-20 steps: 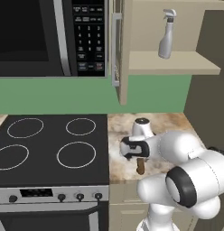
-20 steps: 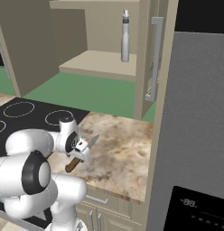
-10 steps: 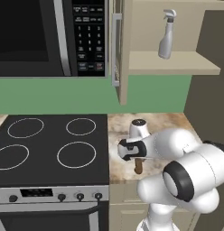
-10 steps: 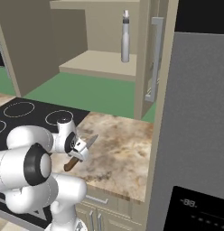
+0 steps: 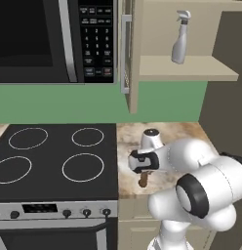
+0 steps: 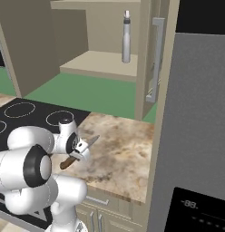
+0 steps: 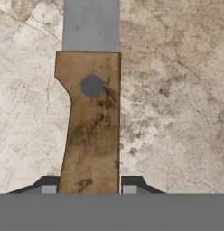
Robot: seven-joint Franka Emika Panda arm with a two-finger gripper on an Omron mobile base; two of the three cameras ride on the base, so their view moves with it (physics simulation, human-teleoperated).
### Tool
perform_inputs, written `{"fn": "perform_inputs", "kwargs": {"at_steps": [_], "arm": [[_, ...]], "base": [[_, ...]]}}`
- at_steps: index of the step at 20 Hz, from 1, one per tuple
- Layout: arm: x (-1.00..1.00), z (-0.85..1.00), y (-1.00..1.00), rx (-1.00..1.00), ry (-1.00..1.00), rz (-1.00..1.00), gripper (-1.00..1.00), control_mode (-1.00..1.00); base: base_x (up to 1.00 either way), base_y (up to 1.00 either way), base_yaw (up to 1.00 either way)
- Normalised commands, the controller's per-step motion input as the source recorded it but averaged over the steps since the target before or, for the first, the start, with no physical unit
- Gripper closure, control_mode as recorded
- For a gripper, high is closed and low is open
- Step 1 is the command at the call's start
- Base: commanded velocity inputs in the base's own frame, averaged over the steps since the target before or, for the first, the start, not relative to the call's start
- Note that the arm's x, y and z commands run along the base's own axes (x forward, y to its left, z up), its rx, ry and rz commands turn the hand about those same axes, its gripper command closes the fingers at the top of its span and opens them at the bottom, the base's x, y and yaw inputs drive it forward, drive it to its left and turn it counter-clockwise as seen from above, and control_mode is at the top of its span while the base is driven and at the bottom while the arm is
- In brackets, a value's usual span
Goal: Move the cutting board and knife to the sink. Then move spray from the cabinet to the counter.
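Knife (image 7: 90,117) lies on the counter (image 6: 123,149) near its front edge, beside the stovetop (image 5: 54,156). The pincer (image 7: 90,187) flanks the wooden handle, apparently clamped on it. Step in hand: grasping. Next: lift clear, carry to the sink.

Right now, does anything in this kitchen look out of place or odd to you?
One thing: the beige wall cabinet door stands open, leaving the slim pale spray bottle upright on the shelf in plain sight. The small wooden-handled knife lies flat on the marbled stone counter. Nothing looks spilled or damaged.
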Motion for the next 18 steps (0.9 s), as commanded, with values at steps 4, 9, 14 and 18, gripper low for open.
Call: {"fn": "perform_inputs", "kwargs": {"at_steps": [4,9,14,18], "arm": [[-0.35,-0.17,-0.42,0.0,-0.01,0.0,1.0,-1.0],[-0.34,-0.04,-0.44,0.0,-0.01,0.0,1.0,-1.0],[-0.31,0.09,-0.42,0.0,-0.05,-0.01,1.0,-1.0],[-0.29,0.24,-0.25,0.0,-0.15,0.0,1.0,-1.0]], "base": [[0.0,0.0,0.0],[0.0,0.0,0.0],[0.0,0.0,0.0],[0.0,0.0,0.0]]}}
